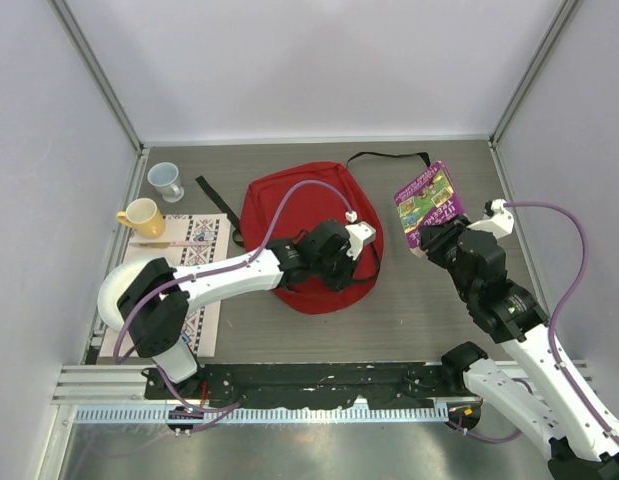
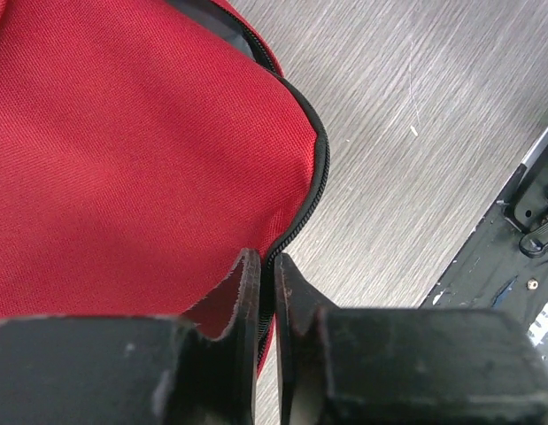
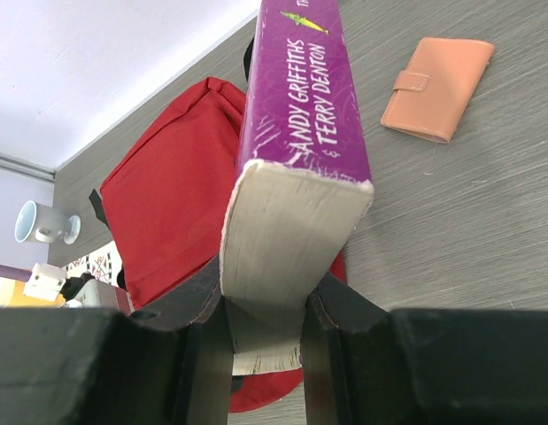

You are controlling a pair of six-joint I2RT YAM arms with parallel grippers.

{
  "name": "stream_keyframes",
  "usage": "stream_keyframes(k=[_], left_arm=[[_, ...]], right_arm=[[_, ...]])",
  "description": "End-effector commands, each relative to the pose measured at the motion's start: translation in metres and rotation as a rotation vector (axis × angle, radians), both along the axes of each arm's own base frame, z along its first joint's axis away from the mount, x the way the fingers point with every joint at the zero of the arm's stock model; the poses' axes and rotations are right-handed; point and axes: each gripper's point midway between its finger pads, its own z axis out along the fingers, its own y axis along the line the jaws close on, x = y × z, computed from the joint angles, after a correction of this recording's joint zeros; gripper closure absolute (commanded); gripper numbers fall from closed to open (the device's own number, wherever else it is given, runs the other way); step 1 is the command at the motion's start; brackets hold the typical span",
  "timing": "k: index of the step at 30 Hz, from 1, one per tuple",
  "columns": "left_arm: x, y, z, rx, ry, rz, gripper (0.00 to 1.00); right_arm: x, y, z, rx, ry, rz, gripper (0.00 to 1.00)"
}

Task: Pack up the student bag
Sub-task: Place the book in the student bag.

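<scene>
Left jaws seemingly pinch the student bag at its zipper trim.

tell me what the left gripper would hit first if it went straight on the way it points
The soft red fabric backpack: its black zipper trim runs into the narrow gap of the left gripper, so it likely presses into that edge at once.

**Three Views, One Shared Bag**

The top camera looks steeply down from above and behind the arm bases, taking in the whole desk; the left wrist camera sits just behind the left fingers, very close to the student bag; the right wrist camera looks along the right fingers and the purple book from farther off; all three show the student bag.
</scene>
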Motion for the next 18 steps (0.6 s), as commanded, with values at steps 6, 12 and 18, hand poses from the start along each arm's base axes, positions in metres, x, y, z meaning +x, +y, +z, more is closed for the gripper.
stream_keyframes(k=[6, 12, 18], left_arm=[[0.02, -0.004, 0.035, -0.017, -0.11, 0.042, 0.99], [0.03, -0.003, 0.06, -0.041, -0.153, 0.058, 1.0], [0.035, -0.006, 0.068, -0.088, -0.094, 0.076, 1.0]], right_arm=[[0.002, -0.009, 0.042, 0.073, -0.14, -0.056, 0.99], [-0.002, -0.013, 0.041, 0.065, -0.136, -0.066, 0.99], [-0.006, -0.017, 0.039, 0.062, -0.129, -0.076, 0.99]])
